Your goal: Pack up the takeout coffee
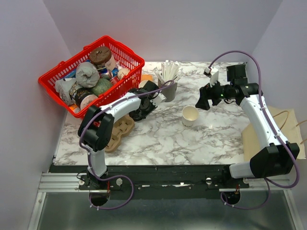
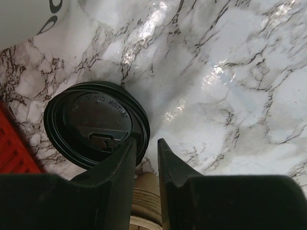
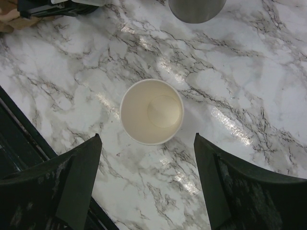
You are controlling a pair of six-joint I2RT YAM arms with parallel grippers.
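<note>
Our left gripper (image 2: 146, 140) has its fingers nearly closed at the rim of the black lid (image 2: 91, 120), on the table (image 2: 230, 96) beside the red basket (image 1: 72, 57); we cannot tell if they pinch it. Our right gripper (image 3: 146, 138) hangs wide open and empty above the lidless cup (image 3: 151, 111), mid-table.

the basket (image 1: 125, 49) sits on the table (image 1: 192, 143) at its far left. the cup carrier (image 1: 122, 128) lies in front of it. the lid (image 2: 91, 120) lies flat between them. the cup of sticks (image 1: 171, 91) stands right of the basket, the paper cup (image 1: 190, 116) mid-table in front of it, and the paper bag (image 1: 283, 120) at the right edge.
</note>
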